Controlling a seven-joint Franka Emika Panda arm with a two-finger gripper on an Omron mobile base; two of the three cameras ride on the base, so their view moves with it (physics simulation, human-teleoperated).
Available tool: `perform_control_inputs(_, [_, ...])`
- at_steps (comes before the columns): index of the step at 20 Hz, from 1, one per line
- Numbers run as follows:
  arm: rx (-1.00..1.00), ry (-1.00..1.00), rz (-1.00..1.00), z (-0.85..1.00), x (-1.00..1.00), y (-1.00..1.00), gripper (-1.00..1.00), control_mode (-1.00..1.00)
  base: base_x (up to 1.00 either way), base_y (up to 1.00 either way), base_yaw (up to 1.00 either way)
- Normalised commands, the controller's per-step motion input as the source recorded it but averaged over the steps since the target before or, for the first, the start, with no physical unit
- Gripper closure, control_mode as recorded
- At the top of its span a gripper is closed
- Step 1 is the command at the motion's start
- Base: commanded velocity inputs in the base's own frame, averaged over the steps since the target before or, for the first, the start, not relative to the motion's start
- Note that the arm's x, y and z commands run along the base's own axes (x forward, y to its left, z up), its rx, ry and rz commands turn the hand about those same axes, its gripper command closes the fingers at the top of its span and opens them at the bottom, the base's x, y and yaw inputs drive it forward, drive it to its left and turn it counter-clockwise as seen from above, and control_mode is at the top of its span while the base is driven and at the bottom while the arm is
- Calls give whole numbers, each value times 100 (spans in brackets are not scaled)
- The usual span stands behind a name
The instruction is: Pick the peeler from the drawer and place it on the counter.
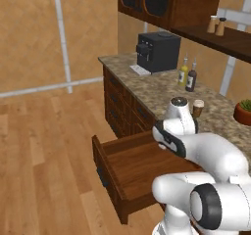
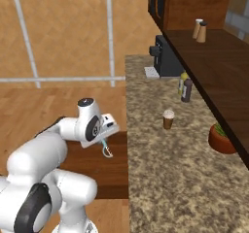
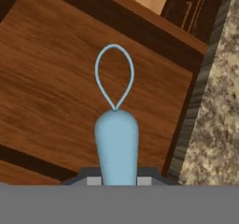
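In the hand view the peeler [image 3: 116,143] stands in the lower middle of the frame, its light blue handle rising from between the gripper [image 3: 116,181] fingers, which are clamped together on it, and its thin looped head pointing up toward the centre of the picture. Behind it lies the dark reddish-brown floor of the open drawer [image 3: 51,92], with the drawer's wall running diagonally across the top and the speckled counter [image 3: 217,120] down the right edge. In the right base view the gripper [image 2: 103,141] sits left of centre, just left of the counter [image 2: 175,178] edge, with the peeler [image 2: 106,149] hanging down from it, loop lowest, above the drawer [image 2: 109,176] floor. In the left base view the drawer [image 1: 132,170] is pulled out in the lower middle, the white arm crossing its right side. On the counter [image 1: 157,89] stand a black coffee machine [image 1: 158,52], two bottles [image 1: 187,75], a cup [image 1: 198,108] and a potted plant [image 1: 243,112] at the right edge.
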Motion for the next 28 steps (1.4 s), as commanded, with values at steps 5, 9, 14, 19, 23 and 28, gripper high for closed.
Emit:
perform_control_inputs(5, [-1,1,-14,91,0,-100,100,-100,0,0,0])
perform_control_inputs(9, [7,2,-16,-18,12,-100,100,-100,0,0,0])
perform_control_inputs(14, [8,8,-11,-44,63,-96,100,-100,0,0,0])
perform_control_inputs(19, [2,6,-13,-6,55,-96,100,-100,0,0,0])
perform_control_inputs(23, [4,1,-8,-50,11,-52,100,-100,0,0,0])
perform_control_inputs(28, [0,0,-8,-25,0,-29,100,-100,0,0,0])
